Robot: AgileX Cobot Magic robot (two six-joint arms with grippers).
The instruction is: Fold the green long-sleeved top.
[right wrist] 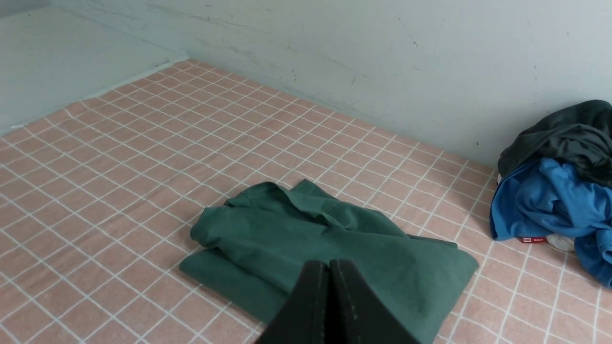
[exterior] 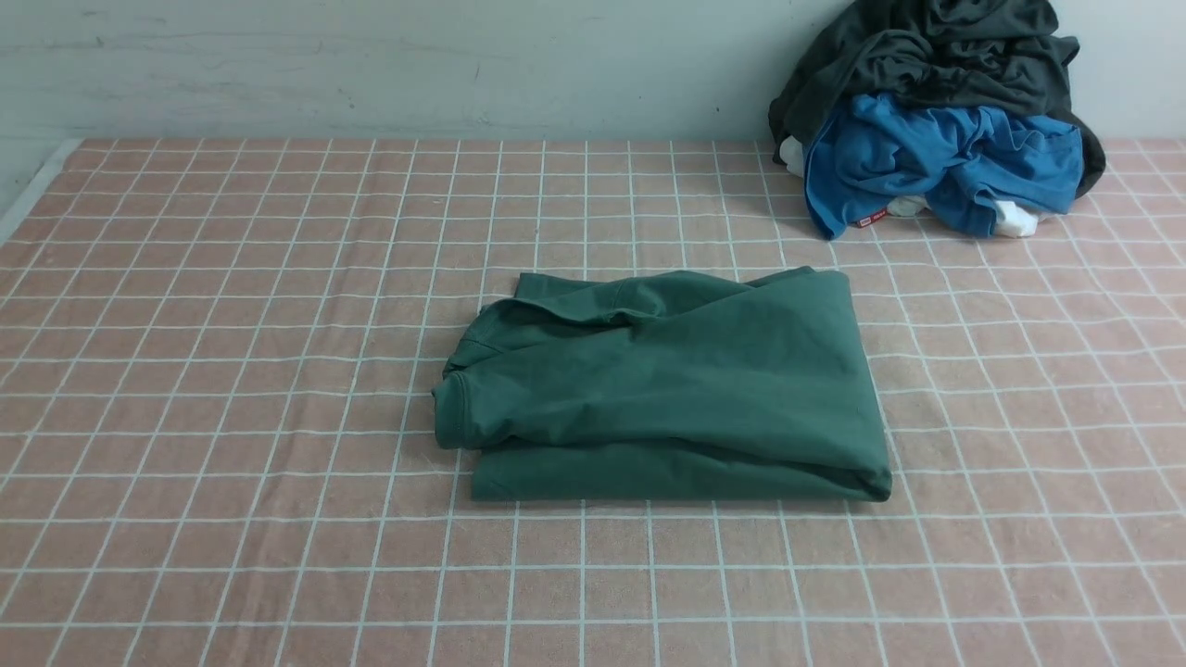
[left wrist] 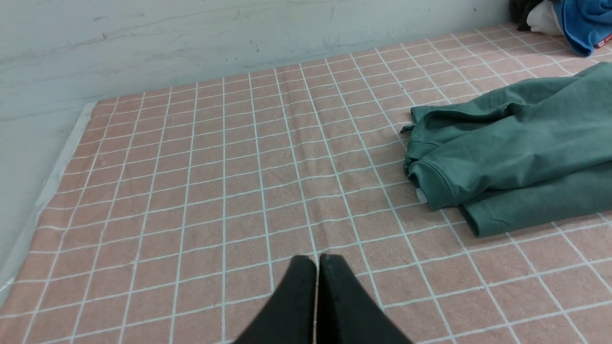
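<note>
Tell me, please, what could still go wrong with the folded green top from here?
1. The green top lies folded but uneven: its upper layer bulges, so it might slump open.
2. The pile of a blue garment and a dark garment sits close by; an arm reaching there could drag the fold.

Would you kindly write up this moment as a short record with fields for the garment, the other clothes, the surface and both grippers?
garment: green long-sleeved top, folded into a rough rectangle, lying mid-cloth
other clothes: blue garment under a dark grey garment, heaped at the far right by the wall
surface: pink checked cloth
left gripper: shut, holding nothing, off the top
right gripper: shut, holding nothing
</note>
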